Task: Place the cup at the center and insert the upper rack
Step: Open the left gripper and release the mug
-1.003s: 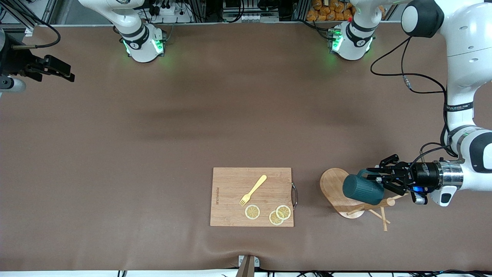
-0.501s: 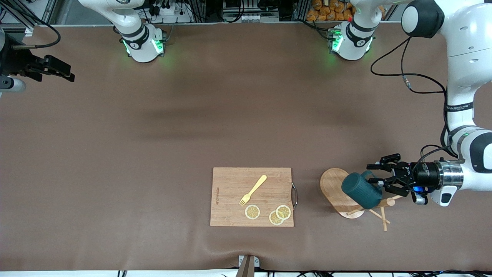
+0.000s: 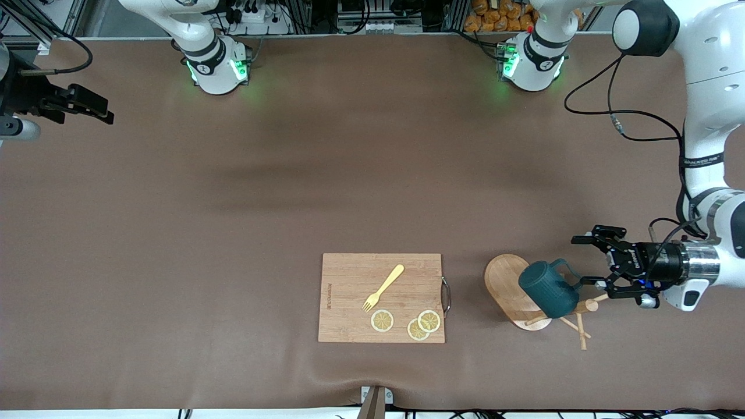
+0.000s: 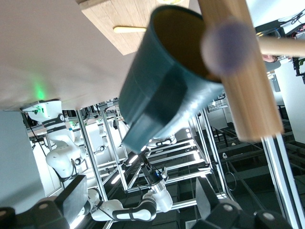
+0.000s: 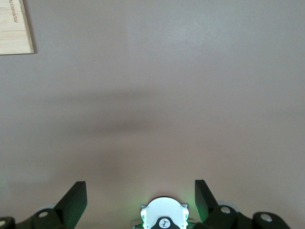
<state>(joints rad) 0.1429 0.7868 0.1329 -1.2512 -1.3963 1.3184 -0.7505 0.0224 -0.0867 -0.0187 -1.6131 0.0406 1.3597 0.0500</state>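
The dark teal cup (image 3: 548, 289) hangs on the upper rack, a light wooden mug tree with an oval base (image 3: 505, 280) and a post (image 3: 589, 305) with thin pegs. In the left wrist view the cup (image 4: 162, 81) has its mouth against the post (image 4: 243, 71). My left gripper (image 3: 584, 261) is open just off the cup's handle, on the side toward the left arm's end, and holds nothing. In its own view the left gripper (image 4: 143, 205) has its jaws wide apart. My right gripper (image 3: 96, 110) waits open above the table's edge at the right arm's end; the right gripper (image 5: 140, 200) is empty.
A rectangular wooden cutting board (image 3: 349, 273) lies toward the table's middle, beside the rack. It carries a yellow fork (image 3: 384, 286) and three lemon slices (image 3: 382, 320). Both arm bases (image 3: 216, 68) stand along the table's back edge.
My left gripper opened, let go of the cup's handle and drew back toward the left arm's end. The cup stayed on the rack. The right arm has not moved.
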